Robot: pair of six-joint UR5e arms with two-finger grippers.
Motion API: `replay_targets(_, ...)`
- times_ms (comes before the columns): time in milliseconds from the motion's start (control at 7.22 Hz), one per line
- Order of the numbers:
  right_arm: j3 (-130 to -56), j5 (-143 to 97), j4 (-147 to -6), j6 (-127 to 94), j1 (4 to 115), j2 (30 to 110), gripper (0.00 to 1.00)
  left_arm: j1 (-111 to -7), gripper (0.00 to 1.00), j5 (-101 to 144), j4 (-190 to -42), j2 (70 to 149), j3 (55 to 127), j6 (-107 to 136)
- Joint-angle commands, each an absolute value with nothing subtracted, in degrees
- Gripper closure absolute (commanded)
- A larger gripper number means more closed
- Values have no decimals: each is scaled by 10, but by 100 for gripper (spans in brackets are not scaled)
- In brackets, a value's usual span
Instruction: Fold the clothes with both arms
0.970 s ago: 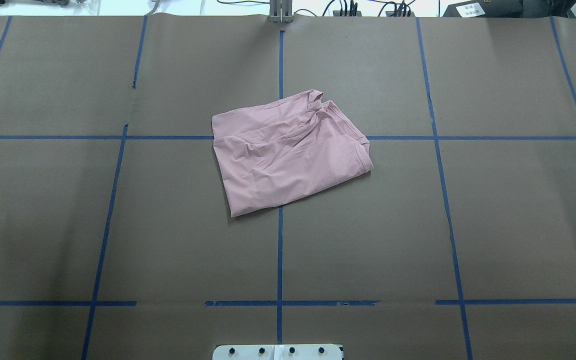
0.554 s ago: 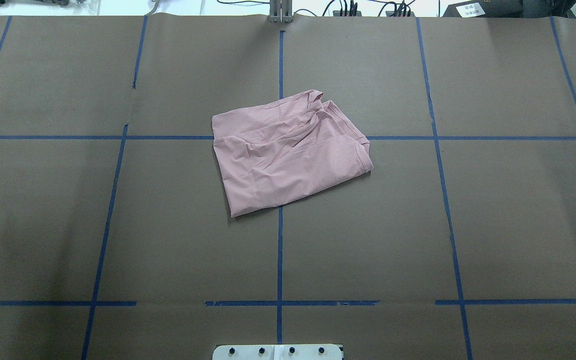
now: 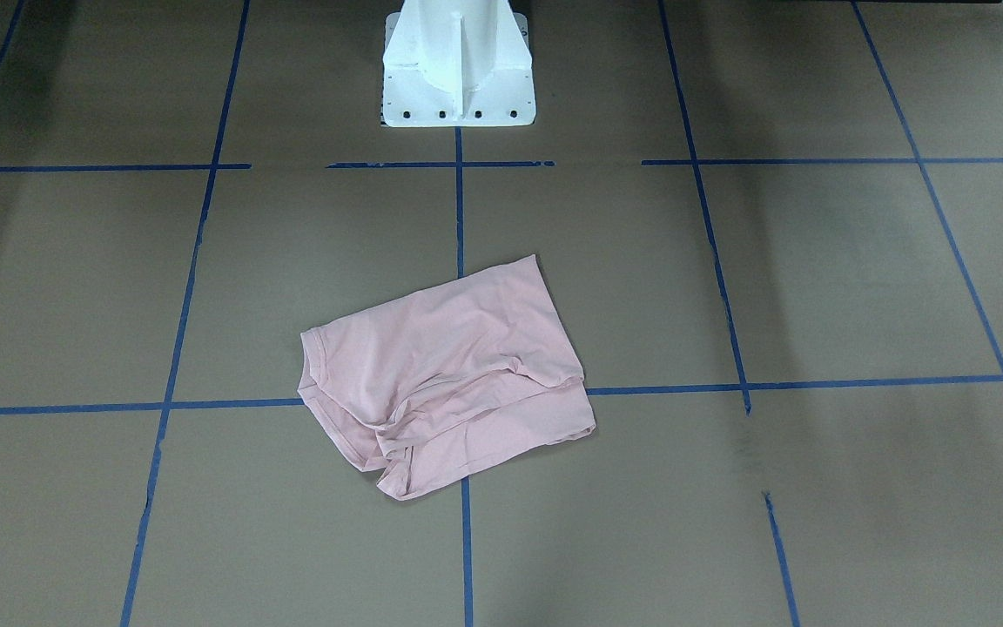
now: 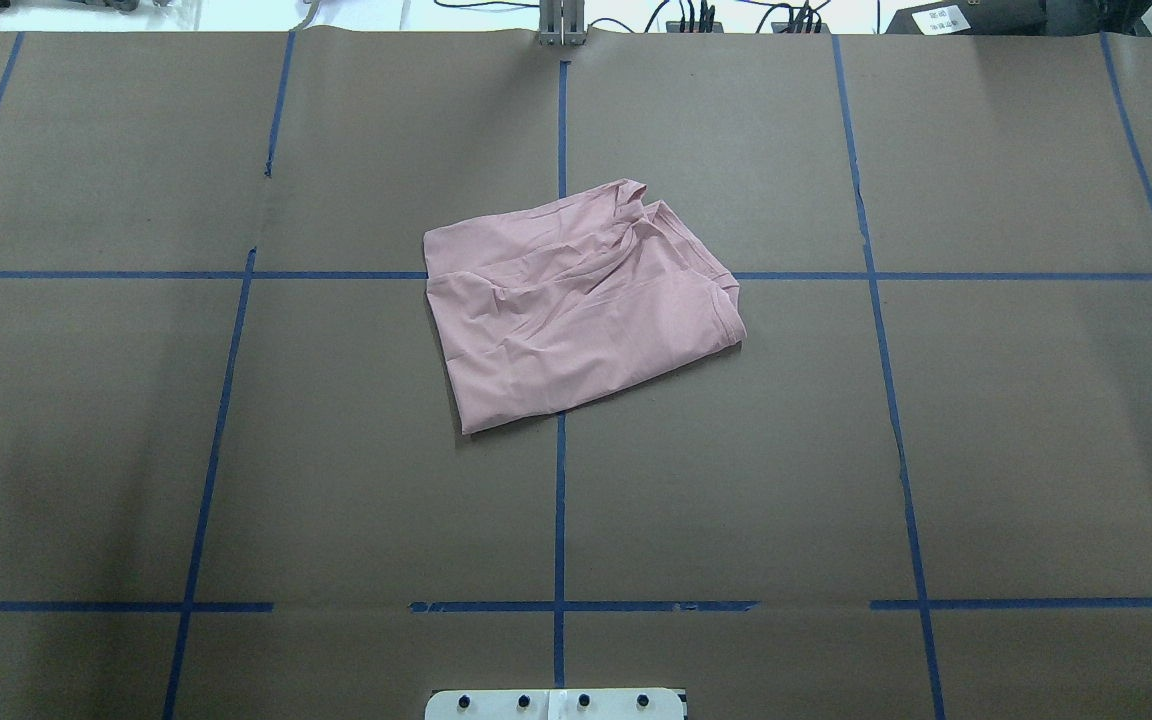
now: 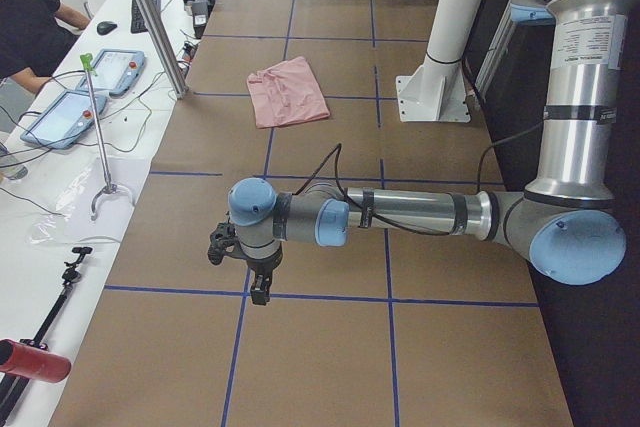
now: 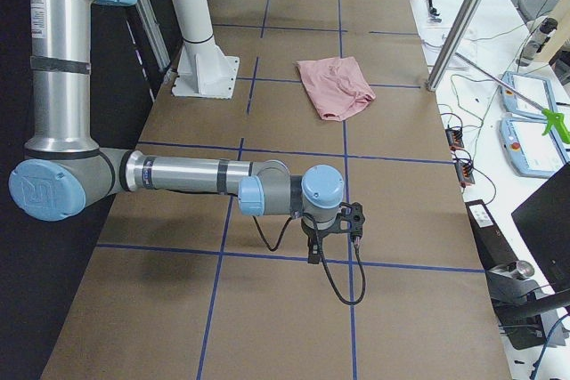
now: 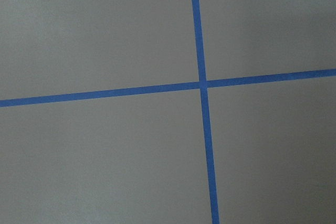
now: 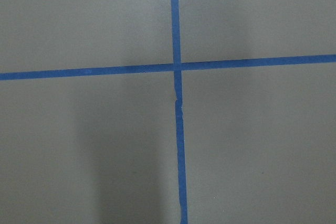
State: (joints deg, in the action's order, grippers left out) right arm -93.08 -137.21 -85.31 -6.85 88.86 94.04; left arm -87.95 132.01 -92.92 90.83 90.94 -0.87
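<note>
On table [image 4: 136, 450], one pink T-shirt [image 4: 576, 310]; left tool [image 5: 259, 292], right tool [image 6: 313, 255], two, openness unclear.

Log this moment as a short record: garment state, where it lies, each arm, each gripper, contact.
garment: pale pink T-shirt, folded into a rumpled packet, print hidden
location: middle of the table, over a crossing of blue tape
left arm: stretched low over the table's left end
left gripper: pointing down, empty; open or shut cannot be told
right arm: stretched low over the right end
right gripper: pointing down, empty; state cannot be told
contact: none with the T-shirt
</note>
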Motion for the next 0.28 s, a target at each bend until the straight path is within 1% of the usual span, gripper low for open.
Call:
replay_targets(0,-930,-1373,-853,-69,889,941,0,-880,0,1320,-929,909,910,-9)
replay_targets(139,-932,-1373,-854,-69,889,941,0,-880,0,1320,-929,908,910,-9)
